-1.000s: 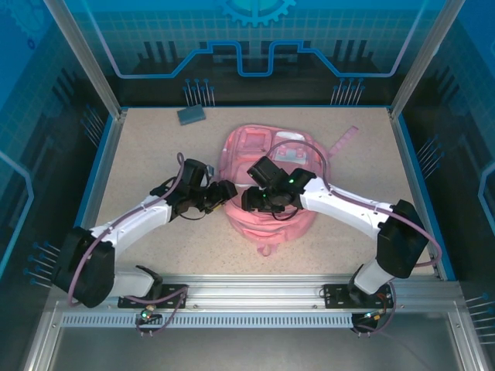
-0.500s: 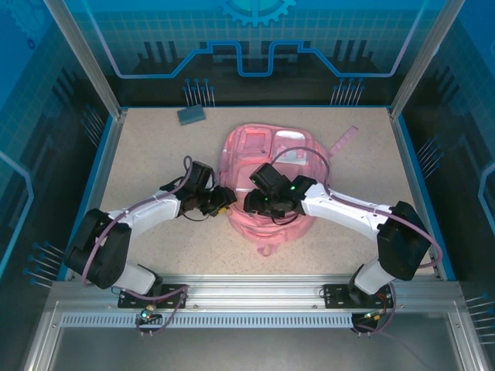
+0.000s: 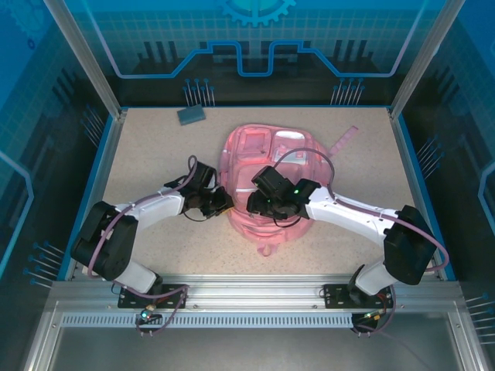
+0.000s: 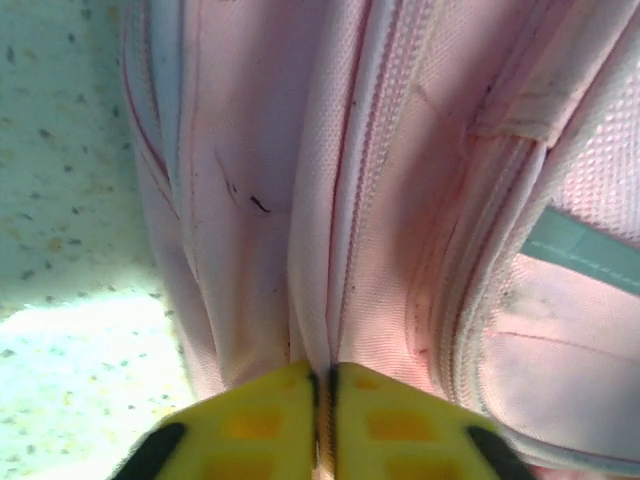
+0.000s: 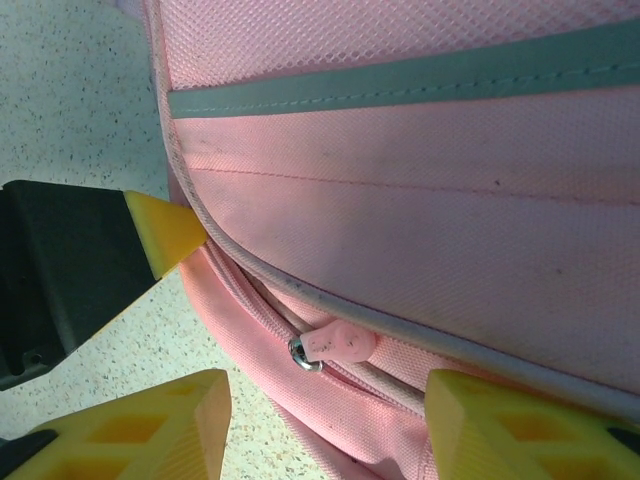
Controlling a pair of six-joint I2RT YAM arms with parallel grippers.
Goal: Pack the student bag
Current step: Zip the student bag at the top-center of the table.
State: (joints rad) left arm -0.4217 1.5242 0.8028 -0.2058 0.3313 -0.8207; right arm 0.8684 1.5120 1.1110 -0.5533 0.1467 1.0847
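The pink student bag (image 3: 255, 147) lies flat in the middle of the table. My left gripper (image 3: 223, 202) is at its left edge, and in the left wrist view its yellow fingers (image 4: 250, 425) are shut on a fold of the bag's fabric (image 4: 400, 200) beside a zip seam. My right gripper (image 3: 254, 202) hovers over the bag's near left part, open. In the right wrist view its gripper (image 5: 325, 395) straddles a pink zip pull (image 5: 340, 343) on a metal ring without touching it. A pale strip (image 5: 400, 75) crosses the bag above.
A grey-blue flat object (image 3: 191, 114) lies at the back left of the speckled table (image 3: 147, 154). A pink strap (image 3: 344, 141) trails from the bag toward the back right. Blue walls ring the table. My left gripper's fingertip (image 5: 165, 230) sits close to the zip.
My left gripper has closed on the bag's side fold and drawn slightly nearer. The right gripper has shifted a little nearer over the bag, still open.
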